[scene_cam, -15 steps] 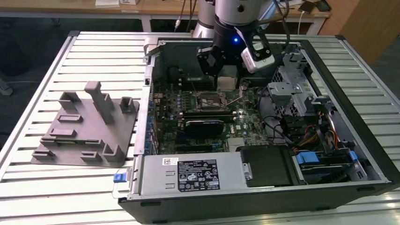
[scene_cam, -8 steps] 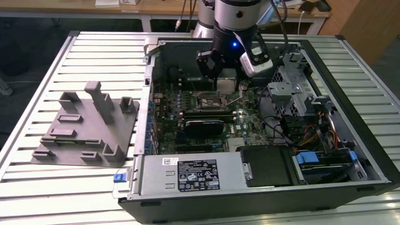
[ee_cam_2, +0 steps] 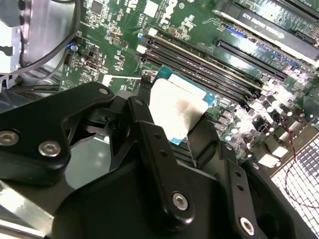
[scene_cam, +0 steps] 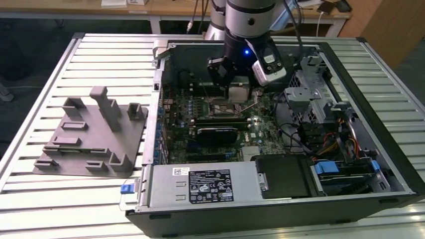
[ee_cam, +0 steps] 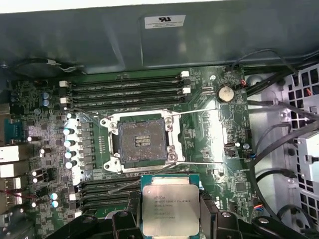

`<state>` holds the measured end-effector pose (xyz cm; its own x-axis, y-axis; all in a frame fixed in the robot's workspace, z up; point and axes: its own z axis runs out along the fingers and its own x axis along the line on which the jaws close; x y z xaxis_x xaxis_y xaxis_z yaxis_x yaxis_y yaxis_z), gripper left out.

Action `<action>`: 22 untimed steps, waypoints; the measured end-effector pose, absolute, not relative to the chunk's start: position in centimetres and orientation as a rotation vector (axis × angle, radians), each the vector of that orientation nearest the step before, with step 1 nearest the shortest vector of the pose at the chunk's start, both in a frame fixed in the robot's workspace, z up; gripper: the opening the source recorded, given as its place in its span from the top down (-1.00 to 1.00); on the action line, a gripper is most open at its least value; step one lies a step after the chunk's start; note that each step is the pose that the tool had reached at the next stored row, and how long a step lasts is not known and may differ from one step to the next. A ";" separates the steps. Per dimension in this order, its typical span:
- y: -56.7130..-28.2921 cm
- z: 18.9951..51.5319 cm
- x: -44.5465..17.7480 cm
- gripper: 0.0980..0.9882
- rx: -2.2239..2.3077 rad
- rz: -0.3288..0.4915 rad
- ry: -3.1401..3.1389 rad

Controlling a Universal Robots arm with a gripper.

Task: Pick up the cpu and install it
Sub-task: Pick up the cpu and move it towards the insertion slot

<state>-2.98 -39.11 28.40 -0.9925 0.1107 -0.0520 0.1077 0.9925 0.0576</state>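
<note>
The cpu is a flat square chip with a silver top on a green edge, and my gripper is shut on it by two opposite sides. In the exterior view the gripper hangs inside the open computer case, with the cpu just above the motherboard. The socket lies uncovered, its metal frame folded back, a short way from the chip. In the exterior view the socket sits slightly to the left of and below the held chip. The second wrist view has the cpu between black fingers.
Memory slots run beside the socket. A silver power supply box fills the case's near edge. A drive cage and cables crowd the exterior view's right. A grey fixture stands on the slatted table at the left.
</note>
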 end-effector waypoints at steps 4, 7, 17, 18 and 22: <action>-38.9 28.0 -3.3 0.00 0.165 0.085 3.078; -38.5 27.7 -3.4 0.00 0.164 0.085 3.078; -37.3 26.6 -4.3 0.00 0.150 0.088 3.077; -37.2 26.5 -4.5 0.00 0.148 0.088 3.078; -36.8 26.1 -4.8 0.00 0.137 0.090 3.077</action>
